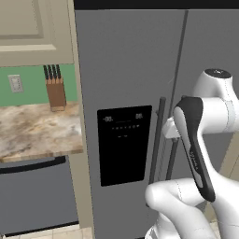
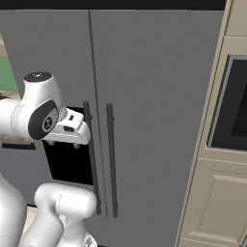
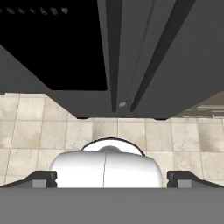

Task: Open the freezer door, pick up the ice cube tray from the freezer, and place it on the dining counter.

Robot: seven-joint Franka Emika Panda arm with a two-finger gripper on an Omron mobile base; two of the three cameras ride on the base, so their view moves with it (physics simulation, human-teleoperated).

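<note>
the two-finger gripper (image 3: 112, 177) sits nearest, its small dark tips wide apart at the bottom of the hand view and nothing between them; it looks down the face of the fridge towards the beige tiled floor (image 3: 144, 135). in the right base view the hand hangs just in front of the long dark vertical bar handle (image 2: 91, 159), close to it but, as far as can be told, not touching.

that handle belongs to the tall narrow grey freezer door (image 1: 121, 60) with the black rectangular dispenser panel (image 1: 123, 144); the door is shut, flush with the wider plain grey door (image 2: 159, 120) beside it, whose own dark bar handle (image 2: 112, 159) stands just to the side. the ice cube tray must lie behind the shut door, out of sight.

judging by its build, the door is stiff and fairly heavy, held by a seal, so it should want a firm steady pull along its swing. the bar is rigid, smooth and thin, likely slippery; the jaws would best close across it around mid-height, away from the hinge edge, with the neighbouring handle kept clear.

farther off to the left, a smaller marble counter (image 1: 28, 140) carries a wooden knife block (image 1: 56, 91) at its back edge against a green wall, a dark grey appliance front (image 1: 37, 196) below it. to the right stands a beige cabinet (image 2: 212, 202) with a built-in dark oven window (image 2: 234, 111).
</note>
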